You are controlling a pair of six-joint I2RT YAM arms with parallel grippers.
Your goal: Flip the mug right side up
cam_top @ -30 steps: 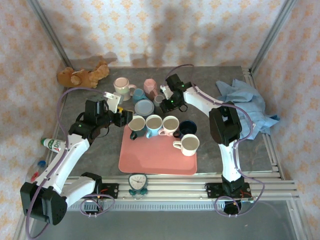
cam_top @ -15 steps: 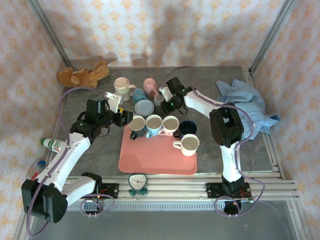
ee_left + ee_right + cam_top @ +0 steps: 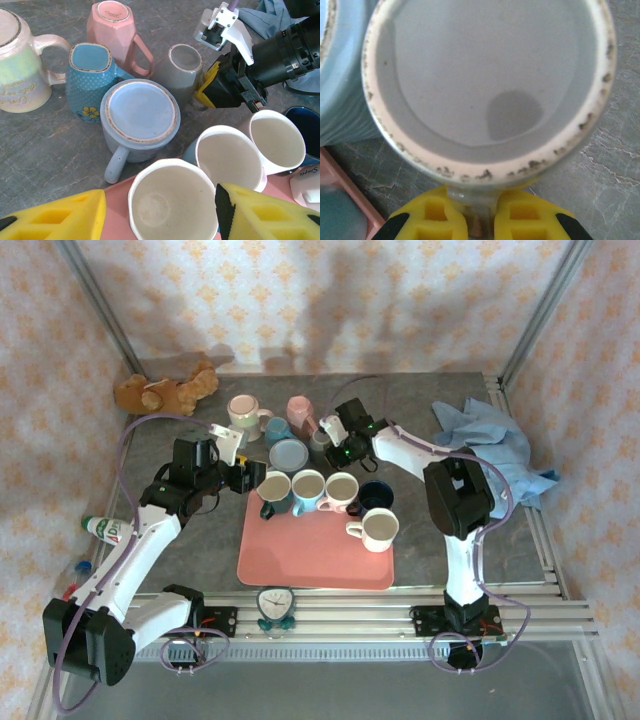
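Carefully: a thin handle pinch in a crowd of mugs

On the right gripper (image 3: pixel 472 212) the fingers are pinched narrow on the handle of the grey mug (image 3: pixel 485 75). It stands base-up on the table, straight ahead of those fingers. My first worry is the hold. With only the handle gripped, the body could swing or slip out once I lift and roll it.

My second worry is room. The upside-down blue mug (image 3: pixel 340 115) sits just left of the fingers, touching the grey one or very nearly. The pink tray (image 3: pixel 300 560) lies close on the near side. A wide roll could knock the blue mug or clip the mugs on the tray. An inverted pink mug (image 3: pixel 112 25) stands just beyond the grey one.

The left gripper (image 3: pixel 160 215) hangs with fingers wide, holding nothing, above a dark green mug (image 3: pixel 172 200) upright on the tray. That mug and the light blue mug (image 3: pixel 230 157) past it look empty. I cannot see inside the grey mug.
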